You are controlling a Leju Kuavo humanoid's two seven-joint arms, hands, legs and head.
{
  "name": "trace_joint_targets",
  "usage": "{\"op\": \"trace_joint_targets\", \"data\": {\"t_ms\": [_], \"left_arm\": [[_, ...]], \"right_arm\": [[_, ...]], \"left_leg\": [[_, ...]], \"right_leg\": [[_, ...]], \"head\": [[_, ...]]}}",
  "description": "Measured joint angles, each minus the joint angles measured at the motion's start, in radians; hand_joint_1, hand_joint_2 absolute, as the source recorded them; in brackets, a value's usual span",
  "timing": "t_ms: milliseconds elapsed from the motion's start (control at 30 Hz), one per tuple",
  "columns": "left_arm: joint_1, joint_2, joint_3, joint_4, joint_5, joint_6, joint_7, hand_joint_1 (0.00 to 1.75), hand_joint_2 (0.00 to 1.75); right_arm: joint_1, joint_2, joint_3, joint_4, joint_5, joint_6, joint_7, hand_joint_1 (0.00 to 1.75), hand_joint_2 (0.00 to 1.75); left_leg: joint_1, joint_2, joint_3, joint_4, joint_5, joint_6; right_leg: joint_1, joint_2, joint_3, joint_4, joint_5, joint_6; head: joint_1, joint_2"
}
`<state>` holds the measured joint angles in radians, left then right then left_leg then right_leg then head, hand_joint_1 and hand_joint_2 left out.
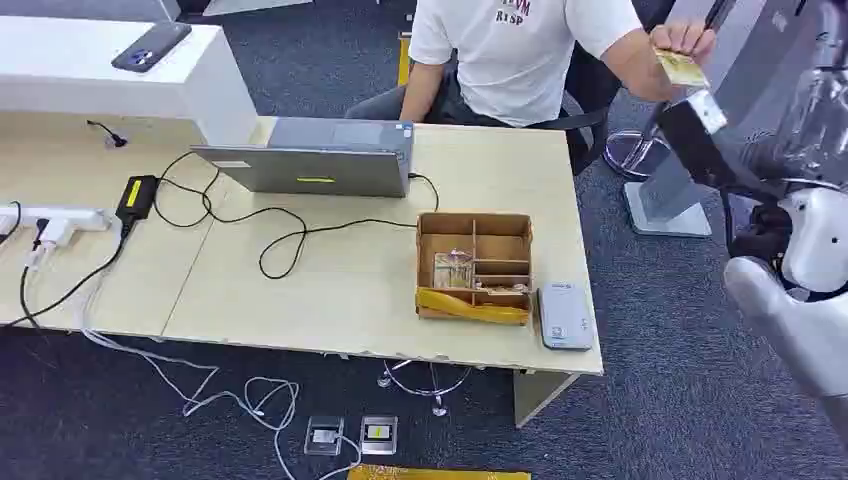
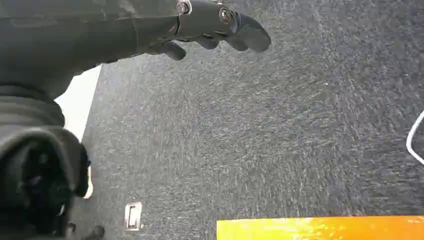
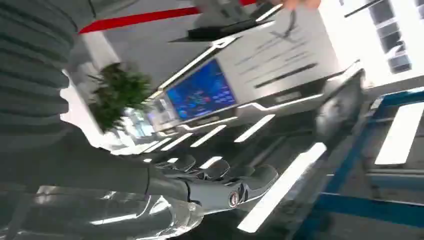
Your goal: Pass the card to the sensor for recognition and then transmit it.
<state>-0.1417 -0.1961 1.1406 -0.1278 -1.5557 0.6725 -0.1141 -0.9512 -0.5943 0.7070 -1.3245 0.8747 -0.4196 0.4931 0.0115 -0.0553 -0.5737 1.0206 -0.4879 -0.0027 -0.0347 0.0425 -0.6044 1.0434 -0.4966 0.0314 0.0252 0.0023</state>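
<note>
A person in a white shirt holds the yellowish card [image 1: 681, 68] in a raised hand [image 1: 686, 40] beyond the table's far right corner. My right hand [image 1: 694, 128] is lifted just below that card, with nothing in it. In the right wrist view the hand [image 3: 220, 182] has its fingers stretched out and apart, holding nothing. The grey-white card sensor [image 1: 565, 315] lies on the table's near right corner, beside a cardboard divider box [image 1: 499, 252] with more cards [image 1: 452, 270] in it. My left hand [image 2: 215, 27] hangs over the carpet, fingers loose and holding nothing.
A laptop [image 1: 320, 160] stands at the back of the wooden table [image 1: 330, 290], with black cables and a charger [image 1: 137, 197] to its left. A phone [image 1: 150, 46] lies on the white ledge. White cables and floor sockets [image 1: 350, 435] lie under the table's front edge.
</note>
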Motion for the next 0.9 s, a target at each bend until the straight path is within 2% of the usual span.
{"op": "trace_joint_targets", "data": {"t_ms": [100,200,433,633,900], "left_arm": [[-0.001,0.002,0.000,0.000,0.002,0.000,0.006,0.00,0.00],[-0.004,0.002,-0.003,0.000,0.000,0.000,0.008,0.00,0.00],[-0.004,0.006,-0.007,0.001,-0.013,0.000,0.009,0.00,0.00],[-0.004,0.009,-0.008,0.002,-0.014,0.000,0.009,0.00,0.00],[-0.004,0.012,-0.008,0.002,-0.015,0.000,0.009,0.00,0.00]], "right_arm": [[-0.014,0.042,0.079,-0.007,0.026,0.006,-0.016,0.00,1.75],[-0.017,0.091,0.122,-0.007,0.040,0.010,-0.006,0.00,1.75],[-0.027,0.162,0.211,0.000,0.031,0.042,-0.030,0.00,1.75],[-0.030,0.201,0.258,0.012,0.029,0.050,-0.040,0.00,1.75],[-0.032,0.216,0.302,0.024,0.029,0.050,-0.040,0.00,1.75]], "left_leg": [[0.000,0.001,0.002,0.000,0.000,0.000],[0.000,-0.002,0.001,0.000,0.001,-0.001],[0.000,0.000,0.001,0.000,0.001,-0.001],[0.000,0.000,0.001,0.000,0.001,-0.001],[0.000,0.000,0.002,0.000,0.001,-0.001]], "right_leg": [[0.000,0.002,0.000,0.000,0.000,0.000],[0.001,0.000,0.000,0.000,0.000,0.000],[0.001,0.002,0.000,0.000,0.000,0.000],[0.001,0.002,0.000,0.000,0.000,0.000],[0.001,0.002,0.000,0.000,0.000,0.000]], "head": [[0.000,0.000],[0.000,0.000],[0.000,0.000],[0.000,0.000],[0.000,0.000]]}}
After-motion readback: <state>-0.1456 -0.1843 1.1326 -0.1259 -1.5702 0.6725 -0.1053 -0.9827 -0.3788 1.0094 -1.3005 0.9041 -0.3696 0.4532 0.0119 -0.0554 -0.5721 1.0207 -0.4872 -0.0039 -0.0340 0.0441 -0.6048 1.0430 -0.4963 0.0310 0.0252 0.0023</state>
